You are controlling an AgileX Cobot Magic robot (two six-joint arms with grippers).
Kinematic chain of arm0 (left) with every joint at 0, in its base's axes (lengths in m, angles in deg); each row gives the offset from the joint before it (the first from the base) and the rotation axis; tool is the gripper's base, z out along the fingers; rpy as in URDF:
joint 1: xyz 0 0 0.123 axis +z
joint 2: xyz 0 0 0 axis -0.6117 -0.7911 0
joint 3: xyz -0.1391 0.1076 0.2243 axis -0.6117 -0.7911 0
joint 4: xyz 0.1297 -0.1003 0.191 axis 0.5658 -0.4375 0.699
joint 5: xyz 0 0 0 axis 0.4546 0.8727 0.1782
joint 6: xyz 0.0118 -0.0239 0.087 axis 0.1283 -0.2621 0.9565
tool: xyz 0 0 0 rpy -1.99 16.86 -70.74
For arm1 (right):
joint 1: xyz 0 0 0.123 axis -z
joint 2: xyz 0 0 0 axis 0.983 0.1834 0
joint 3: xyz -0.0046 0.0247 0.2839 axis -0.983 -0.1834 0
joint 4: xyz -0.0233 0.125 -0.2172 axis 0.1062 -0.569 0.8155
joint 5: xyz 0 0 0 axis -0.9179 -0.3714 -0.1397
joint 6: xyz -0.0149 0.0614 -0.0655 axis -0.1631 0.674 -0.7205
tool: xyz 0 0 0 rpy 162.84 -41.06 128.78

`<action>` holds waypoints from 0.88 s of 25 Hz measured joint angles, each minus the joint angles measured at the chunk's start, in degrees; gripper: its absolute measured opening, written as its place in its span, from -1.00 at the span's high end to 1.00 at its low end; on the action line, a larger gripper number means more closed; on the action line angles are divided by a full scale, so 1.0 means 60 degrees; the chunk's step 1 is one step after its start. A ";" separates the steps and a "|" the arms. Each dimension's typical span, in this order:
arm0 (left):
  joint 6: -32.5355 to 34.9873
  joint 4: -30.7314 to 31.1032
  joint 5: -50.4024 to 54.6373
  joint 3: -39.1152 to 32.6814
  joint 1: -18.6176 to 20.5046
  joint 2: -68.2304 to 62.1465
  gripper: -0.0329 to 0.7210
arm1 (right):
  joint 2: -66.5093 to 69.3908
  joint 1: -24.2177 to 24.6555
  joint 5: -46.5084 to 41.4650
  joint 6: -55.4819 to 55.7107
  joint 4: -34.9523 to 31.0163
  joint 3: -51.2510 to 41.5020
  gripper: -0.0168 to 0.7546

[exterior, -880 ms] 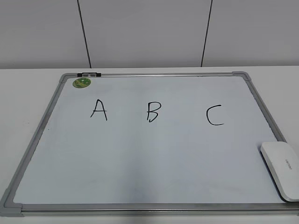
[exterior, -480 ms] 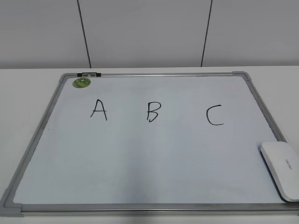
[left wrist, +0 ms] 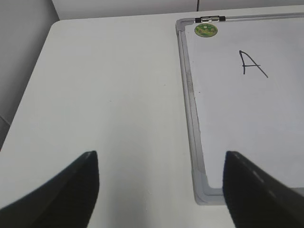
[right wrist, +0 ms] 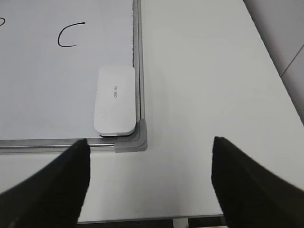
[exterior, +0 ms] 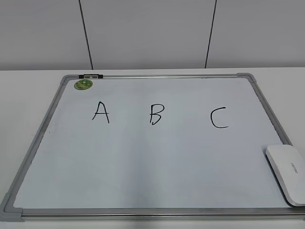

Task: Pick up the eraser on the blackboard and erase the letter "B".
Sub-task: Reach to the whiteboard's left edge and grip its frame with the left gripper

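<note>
The eraser [right wrist: 115, 101] lies flat in the blackboard's [exterior: 157, 217] near right corner, well apart from the letter "B" [exterior: 156, 114], so the wide-open right gripper [right wrist: 149, 183] should drop straight over it and pinch its long sides.

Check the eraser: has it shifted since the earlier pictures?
No. The eraser sits by the blackboard's right frame, same spot below the letter C.

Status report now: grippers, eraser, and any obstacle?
Left gripper and right gripper open, empty. Eraser untouched in board's corner. Letter "B" intact. Nothing in the way.
</note>
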 joint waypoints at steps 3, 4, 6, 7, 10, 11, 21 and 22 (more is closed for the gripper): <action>0.0000 -0.0078 -0.0820 0.0185 0.0000 -0.1580 -0.70 | 0.0000 0.0000 0.0000 0.0000 0.0000 0.0000 -0.57; 0.0000 -0.0097 -0.1030 0.0273 0.0000 -0.2163 -0.69 | 0.0000 0.0000 0.0000 0.0000 0.0000 0.0000 -0.57; 0.0000 -0.0116 -0.1333 0.0587 -0.0021 -0.3223 -0.68 | 0.0000 0.0000 0.0000 0.0000 0.0000 0.0000 -0.57; 0.0000 -0.0116 -0.1427 0.0757 -0.0071 -0.3783 -0.67 | 0.0000 0.0000 0.0000 0.0000 0.0000 0.0000 -0.57; -0.0016 -0.0116 -0.1537 0.1538 -0.0278 -0.5327 -0.66 | 0.0000 0.0000 0.0000 0.0000 0.0000 0.0000 -0.57; -0.0016 -0.0116 -0.1537 0.1782 -0.0350 -0.5903 -0.65 | 0.0000 0.0000 0.0000 0.0000 0.0000 0.0000 -0.57; -0.0016 -0.0231 -0.1075 0.4516 -0.0460 -1.0639 -0.62 | 0.0000 0.0000 0.0000 0.0000 0.0000 0.0000 -0.57; -0.0016 -0.0276 -0.1004 0.4774 -0.0460 -1.1045 -0.60 | 0.0000 0.0000 0.0000 0.0000 0.0000 0.0000 -0.57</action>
